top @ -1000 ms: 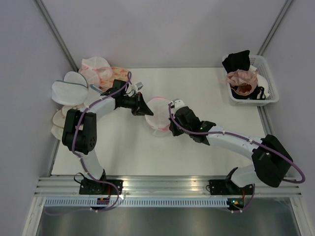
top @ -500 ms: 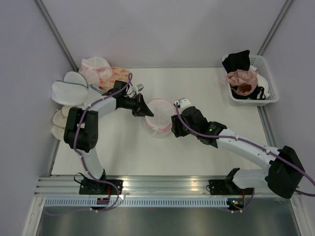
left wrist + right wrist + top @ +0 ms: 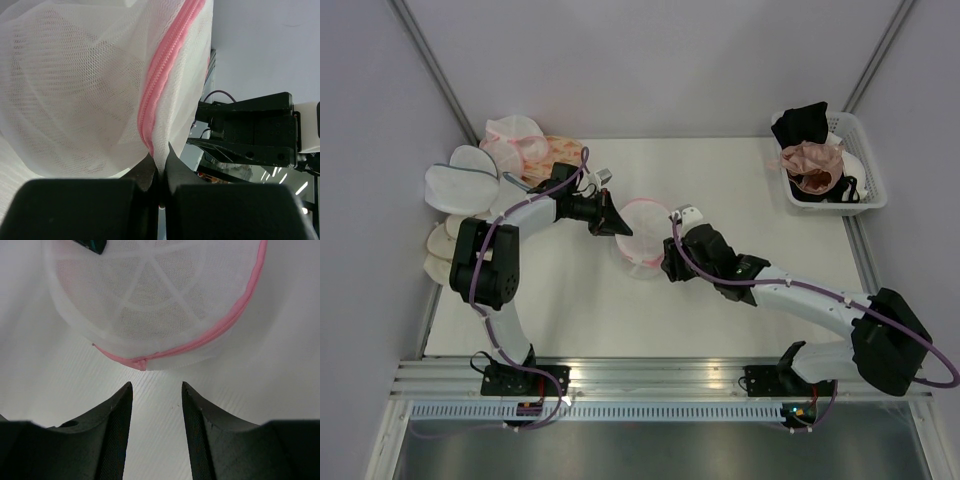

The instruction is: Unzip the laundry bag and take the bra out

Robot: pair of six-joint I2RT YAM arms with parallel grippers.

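Right wrist, parted fingers just short of laundry bag rim

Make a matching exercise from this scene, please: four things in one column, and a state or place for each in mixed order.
1. left pincer
2. right pincer
3. laundry bag
4. white basket

A. far right corner, garments inside
B. open, empty, facing the pink zipper
C. shut on the bag's mesh
D. between the two pincers

Pairs: 1-C, 2-B, 3-D, 4-A.
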